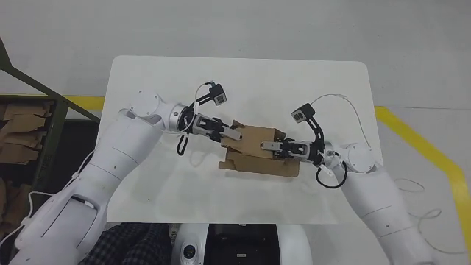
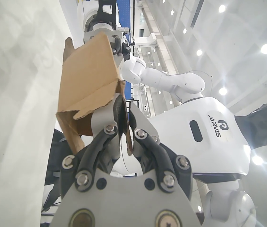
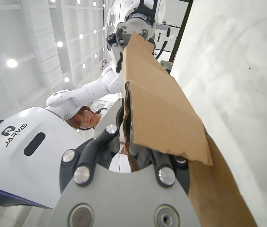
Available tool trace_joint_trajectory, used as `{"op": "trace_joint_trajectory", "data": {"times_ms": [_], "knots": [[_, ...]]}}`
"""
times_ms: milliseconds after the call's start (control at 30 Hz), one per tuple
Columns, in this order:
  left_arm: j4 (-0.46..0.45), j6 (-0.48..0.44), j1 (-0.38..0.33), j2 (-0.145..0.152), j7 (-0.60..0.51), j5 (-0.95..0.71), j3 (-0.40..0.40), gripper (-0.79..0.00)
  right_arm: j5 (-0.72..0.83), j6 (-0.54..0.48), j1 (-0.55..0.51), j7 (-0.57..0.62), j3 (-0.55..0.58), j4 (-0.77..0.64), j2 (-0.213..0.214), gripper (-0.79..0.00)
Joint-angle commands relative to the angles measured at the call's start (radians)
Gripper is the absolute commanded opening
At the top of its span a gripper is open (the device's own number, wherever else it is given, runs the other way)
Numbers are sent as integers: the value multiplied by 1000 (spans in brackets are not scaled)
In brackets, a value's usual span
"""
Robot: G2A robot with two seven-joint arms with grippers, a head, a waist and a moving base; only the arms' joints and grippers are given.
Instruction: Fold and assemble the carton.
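Observation:
A brown cardboard carton (image 1: 257, 147) hangs partly opened in the air above the middle of the white table (image 1: 147, 81), its flaps loose. My left gripper (image 1: 234, 136) holds its left end, and in the left wrist view the gripper (image 2: 124, 115) is shut on a thin carton (image 2: 88, 79) wall. My right gripper (image 1: 274, 147) holds the opposite end. In the right wrist view that gripper (image 3: 125, 119) is shut on a ragged carton (image 3: 161, 109) edge, one finger hidden behind a flap.
A rack with cardboard pieces (image 1: 22, 129) stands off the table's left edge. Yellow floor tape (image 1: 427, 147) runs along the right. The far half of the table is bare.

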Motion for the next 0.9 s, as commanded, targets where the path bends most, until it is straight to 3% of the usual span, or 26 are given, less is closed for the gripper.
{"op": "trace_joint_trajectory", "data": {"times_ms": [0, 867], "knots": [[-5, 2, 2, 1, -2, -8, -2, 0, -10, 2, 0, -13, 1, 1, 1, -785], [-54, -13, 26, 8, 13, -66, -54, 0, -136, 60, -19, -173, -27, -14, 3, -785]]}}
